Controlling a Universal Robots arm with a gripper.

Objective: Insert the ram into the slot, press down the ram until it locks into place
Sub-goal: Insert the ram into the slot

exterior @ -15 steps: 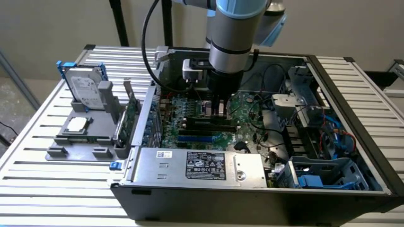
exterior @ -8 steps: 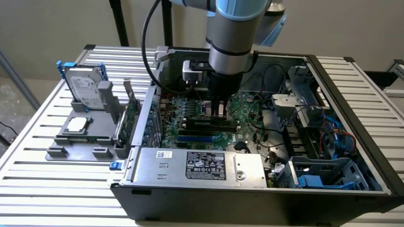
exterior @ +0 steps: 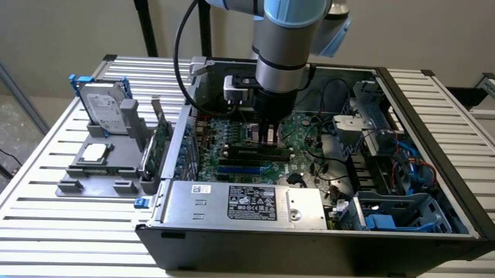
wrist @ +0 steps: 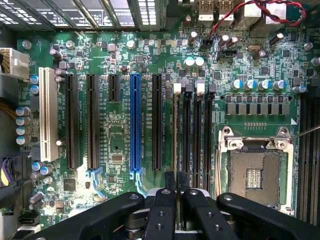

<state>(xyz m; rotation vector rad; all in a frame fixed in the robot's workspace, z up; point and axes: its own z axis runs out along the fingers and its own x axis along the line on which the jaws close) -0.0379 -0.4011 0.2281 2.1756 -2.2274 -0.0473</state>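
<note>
Soft, even light makes the slatted tabletop (exterior: 46, 231) bright, while the inside of the computer case (exterior: 255, 249) sits in shade. The wrist view's green board (wrist: 120, 140) is evenly lit, darker toward its edges.

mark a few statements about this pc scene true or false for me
1. The hand is down inside the open computer case, above the motherboard. True.
2. A cooler covers the cpu socket. False: the socket is uncovered and its contact field is bare.
3. A hard drive stands on the grey tray outside the case, at the exterior view's left. True.
4. A card is plugged into the blue slot. False: the blue slot is empty.
</note>
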